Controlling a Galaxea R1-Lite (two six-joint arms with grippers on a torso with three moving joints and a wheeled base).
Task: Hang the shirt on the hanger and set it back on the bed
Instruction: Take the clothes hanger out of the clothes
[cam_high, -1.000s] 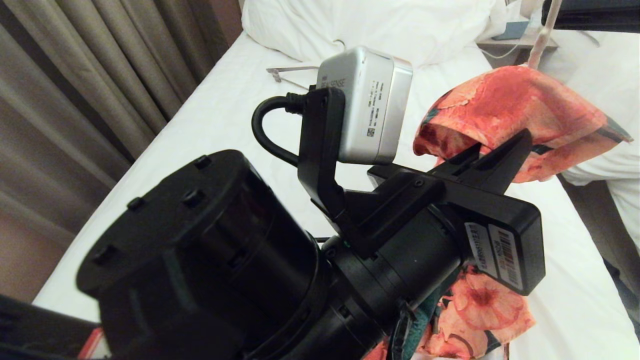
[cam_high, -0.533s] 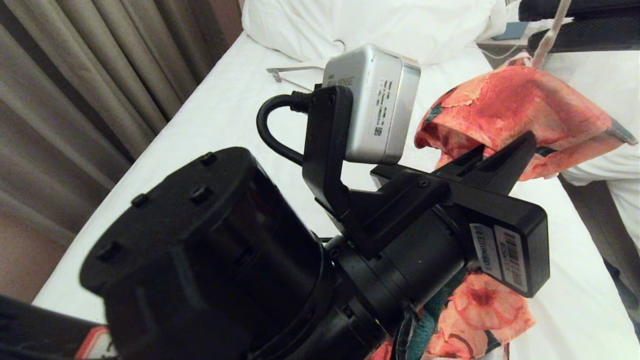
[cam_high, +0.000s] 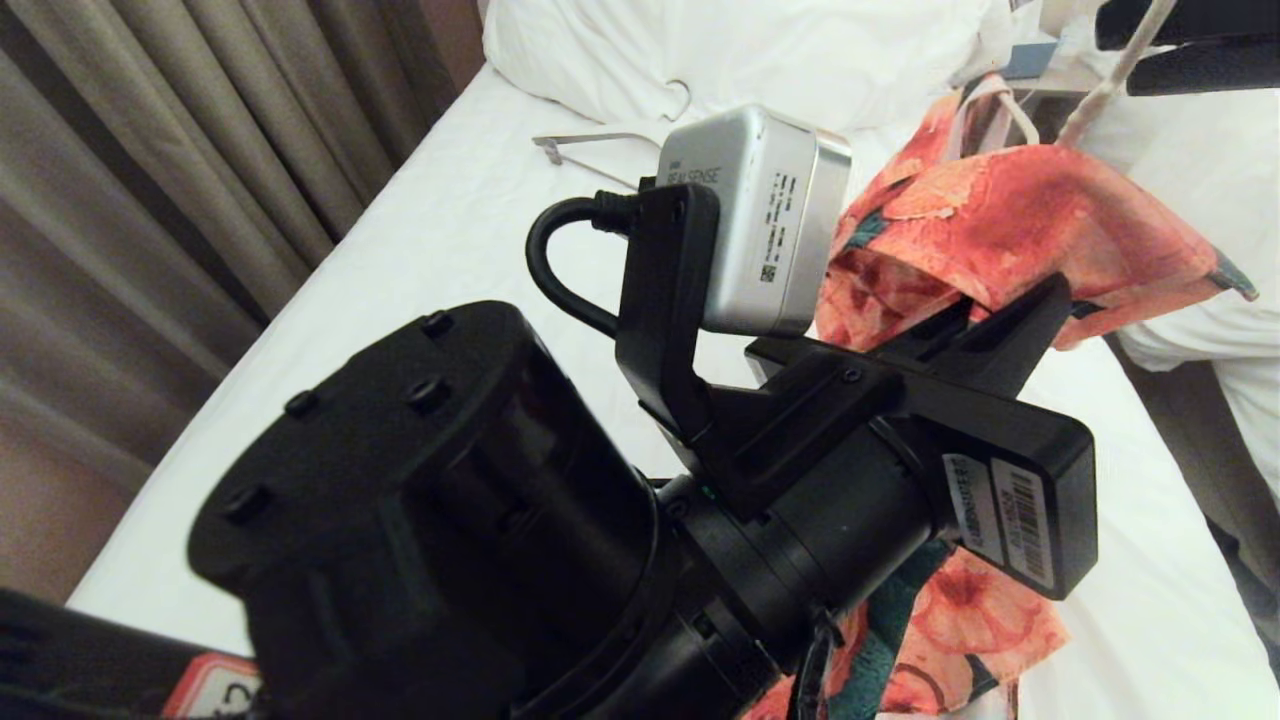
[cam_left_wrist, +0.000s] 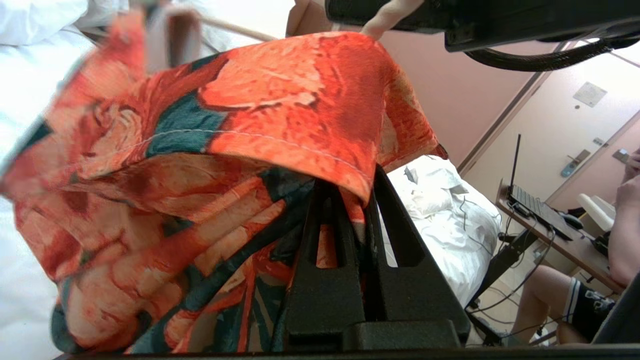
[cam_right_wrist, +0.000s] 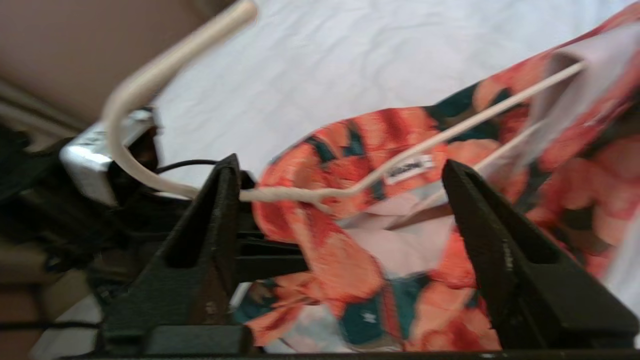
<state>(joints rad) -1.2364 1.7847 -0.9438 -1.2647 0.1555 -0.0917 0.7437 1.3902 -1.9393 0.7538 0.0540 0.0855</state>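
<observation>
The white-sheeted bed (cam_high: 420, 240) runs beside brown curtains (cam_high: 150, 150), pillow (cam_high: 760, 50) at its head. Above the bed, the left hand (cam_left_wrist: 350, 200) pinches the shirt (cam_left_wrist: 250, 110). The right hand (cam_right_wrist: 340, 210) gapes wide around the hanger (cam_right_wrist: 300, 192), gripping nothing.

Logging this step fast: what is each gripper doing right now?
Left gripper: shut on the shirt.
Right gripper: open, holding nothing; the hanger runs between its fingers.
</observation>
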